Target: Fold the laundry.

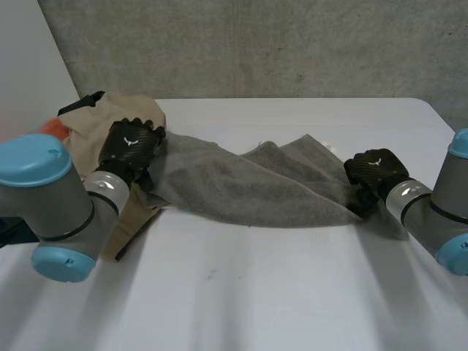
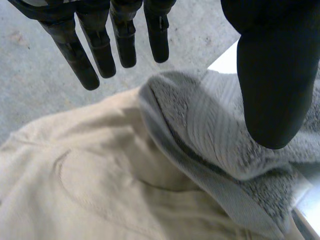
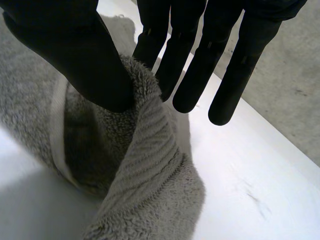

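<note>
Concrete wall behind, white table in front.

Right hand: the thumb appears to press a bunched corner against the nearest of the straight fingers — judged a pinch grasp on the grey towel.

Left hand: released. Its fingers are straight and clear of the cloth, and the thumb hangs over the towel's ribbed end without closing on it.

From the hands outward, the towel lies stretched and rumpled across the table between them. Its left end overlaps a beige garment; its right end is gathered at the right hand.

Handling assessment: thick terry — soft, limp and light. It should not slip from a pinch, but it will sag and crease wherever unsupported. Recommended hold: the corners or the flat woven band near each end, where the cloth is thinner. At the left end, take care not to catch the garment beneath.
</note>
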{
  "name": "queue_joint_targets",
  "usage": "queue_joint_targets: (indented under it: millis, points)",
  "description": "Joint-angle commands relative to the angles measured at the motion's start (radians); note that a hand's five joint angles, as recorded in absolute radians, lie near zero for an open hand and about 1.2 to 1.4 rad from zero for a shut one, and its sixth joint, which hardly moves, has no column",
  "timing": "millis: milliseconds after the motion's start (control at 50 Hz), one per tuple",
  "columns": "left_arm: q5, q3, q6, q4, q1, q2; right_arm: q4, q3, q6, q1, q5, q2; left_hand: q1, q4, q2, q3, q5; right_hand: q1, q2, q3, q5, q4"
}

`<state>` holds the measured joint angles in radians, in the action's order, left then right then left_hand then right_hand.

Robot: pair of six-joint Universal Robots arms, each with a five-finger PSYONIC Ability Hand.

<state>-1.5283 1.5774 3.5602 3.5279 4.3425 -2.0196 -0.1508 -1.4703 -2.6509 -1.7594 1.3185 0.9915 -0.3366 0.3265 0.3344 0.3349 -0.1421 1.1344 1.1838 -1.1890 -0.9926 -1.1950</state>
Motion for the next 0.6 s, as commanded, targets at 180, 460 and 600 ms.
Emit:
queue_joint_targets:
  millis: [180,460,600]
  points:
    - [0.106,-0.169,-0.024,-0.118,0.138,0.076,-0.004,0.016,-0.044,0.003,-0.039,-0.014,0.162,-0.152,-0.160,-0.160,0.142,0.262,0.212,-0.207,-0.229,-0.201]
    - [0.371,-0.603,0.020,-0.527,0.351,-0.220,-0.007,0.015,-0.032,0.004,-0.039,-0.017,0.162,-0.152,-0.160,-0.160,0.142,0.262,0.212,-0.207,-0.229,-0.201]
    - [0.378,-0.684,0.181,-0.529,0.342,-0.353,-0.007,0.013,-0.015,0.001,-0.039,-0.020,-0.007,0.017,0.009,0.009,-0.027,0.262,0.212,-0.207,-0.229,-0.201]
